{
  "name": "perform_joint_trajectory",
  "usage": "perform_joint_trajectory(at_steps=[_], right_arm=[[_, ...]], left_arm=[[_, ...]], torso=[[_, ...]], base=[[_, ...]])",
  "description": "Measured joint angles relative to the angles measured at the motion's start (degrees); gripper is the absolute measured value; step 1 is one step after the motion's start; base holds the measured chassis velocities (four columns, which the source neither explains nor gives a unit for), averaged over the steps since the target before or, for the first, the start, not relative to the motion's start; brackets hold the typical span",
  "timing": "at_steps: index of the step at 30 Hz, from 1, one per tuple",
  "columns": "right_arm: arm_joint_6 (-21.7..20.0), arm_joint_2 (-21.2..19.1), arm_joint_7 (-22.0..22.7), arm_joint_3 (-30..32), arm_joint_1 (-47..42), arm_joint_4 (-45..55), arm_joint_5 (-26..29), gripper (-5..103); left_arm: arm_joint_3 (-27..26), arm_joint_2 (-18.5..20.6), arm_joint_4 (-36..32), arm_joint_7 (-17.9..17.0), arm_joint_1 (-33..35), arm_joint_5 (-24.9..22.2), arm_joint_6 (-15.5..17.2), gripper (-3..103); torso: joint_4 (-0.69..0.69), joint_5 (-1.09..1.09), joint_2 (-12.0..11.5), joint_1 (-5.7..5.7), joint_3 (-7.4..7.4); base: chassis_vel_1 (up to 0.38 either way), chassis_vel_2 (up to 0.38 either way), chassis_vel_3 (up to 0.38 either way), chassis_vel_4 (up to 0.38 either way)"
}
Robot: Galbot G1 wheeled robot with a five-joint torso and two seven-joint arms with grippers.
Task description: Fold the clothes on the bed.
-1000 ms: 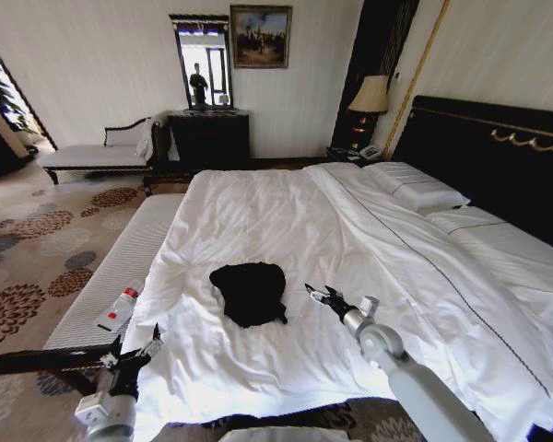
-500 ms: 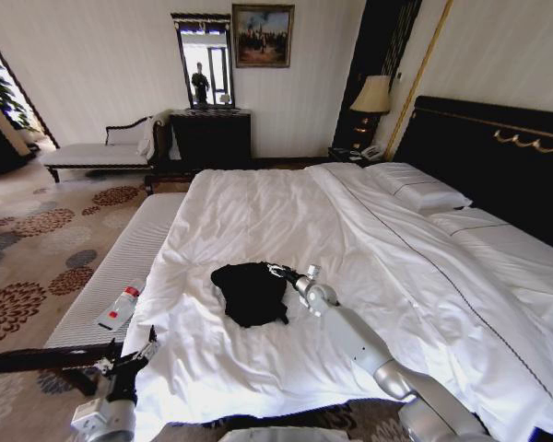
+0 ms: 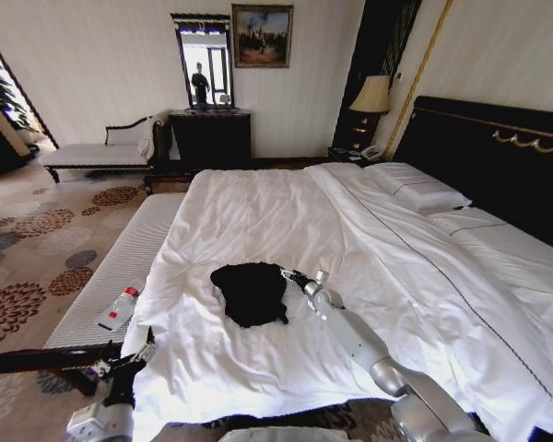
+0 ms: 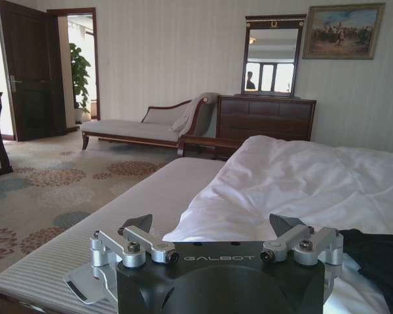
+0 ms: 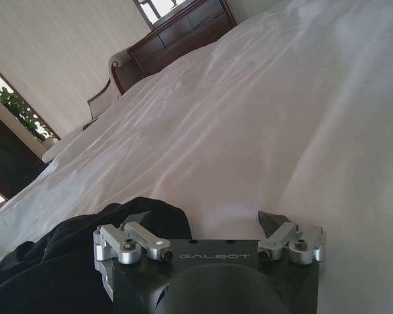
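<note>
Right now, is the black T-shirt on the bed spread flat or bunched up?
Bunched up. The black T-shirt lies as a small irregular heap on the white duvet of the bed, sleeves and lettering hidden. The open right tool is at its edge.

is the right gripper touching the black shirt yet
Cannot tell. In the head view the right gripper meets the black shirt's edge; the right wrist view shows open jaws there, contact unclear.

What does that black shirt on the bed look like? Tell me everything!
The black T-shirt is a soft, crumpled heap of cloth, not folded, with no lettering showing. It lies on the white duvet near the foot of the bed. The right hand, open, is at its edge, one finger over the cloth.
</note>
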Motion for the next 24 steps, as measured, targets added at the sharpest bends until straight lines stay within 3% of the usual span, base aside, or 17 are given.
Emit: perform_joint_trajectory(at_steps=[2, 3, 8, 9, 10, 12, 17, 23, 24], right_arm=[[0.10, 0.23, -0.25, 0.00, 0.00, -0.33, -0.16, 91], [0.17, 0.48, -0.40, 0.00, 0.00, -0.62, -0.20, 85], [0.34, 0.68, -1.12, -0.13, -0.20, -0.92, -0.40, 73], [0.58, 0.97, -1.76, -0.20, -0.35, -1.45, -1.04, 68], [0.79, 1.80, -1.97, 0.29, -0.41, -2.41, -1.63, 51], [0.82, 1.99, -2.09, 0.24, -0.56, -2.64, -1.90, 41], [0.96, 2.01, -2.25, 0.01, -0.81, -2.65, -2.17, 30], [1.22, 1.77, -2.26, 0.05, -1.24, -2.00, -2.08, 3], [1.22, 1.77, -2.26, 0.05, -1.24, -2.00, -2.08, 3]], left_arm=[[-0.03, 0.00, -0.23, -0.09, -0.05, 0.00, 0.15, 100], [-0.19, 0.00, -0.33, -0.12, 0.00, 0.00, 0.15, 100], [-0.53, 0.01, -0.34, -0.13, 0.25, -0.05, 0.14, 100], [-0.66, 0.01, -0.39, -0.13, 0.37, -0.07, 0.12, 100], [-0.72, 0.05, -0.82, -0.13, 0.43, -0.10, 0.12, 100], [-0.73, 0.07, -0.84, -0.15, 0.30, -0.11, 0.12, 100], [-0.73, 0.08, -0.81, -0.17, 0.23, -0.14, 0.13, 100], [-0.84, 0.15, -0.54, -0.18, 0.06, -0.30, 0.13, 100], [-0.84, 0.15, -0.54, -0.18, 0.06, -0.30, 0.13, 100]], torso=[[0.00, 0.00, 0.00, 0.00, 0.00], [0.01, 0.00, 0.00, 0.00, 0.00], [0.01, -0.01, 0.00, 0.00, 0.00], [0.01, 0.00, 0.00, 0.00, 0.00], [0.01, 0.00, 0.00, 0.00, 0.00], [0.01, 0.00, 0.00, 0.00, 0.00], [0.01, 0.00, 0.00, 0.00, 0.00], [0.01, 0.00, 0.00, 0.00, 0.00], [0.01, 0.00, 0.00, 0.00, 0.00]], base=[[0.000, 0.000, 0.000, 0.000], [0.000, 0.000, 0.000, 0.000], [0.000, 0.000, 0.000, 0.000], [0.000, 0.000, 0.000, 0.000], [0.000, 0.000, 0.000, 0.000], [0.000, 0.000, 0.000, 0.000], [0.000, 0.000, 0.000, 0.000], [0.000, 0.000, 0.000, 0.000], [0.000, 0.000, 0.000, 0.000]])
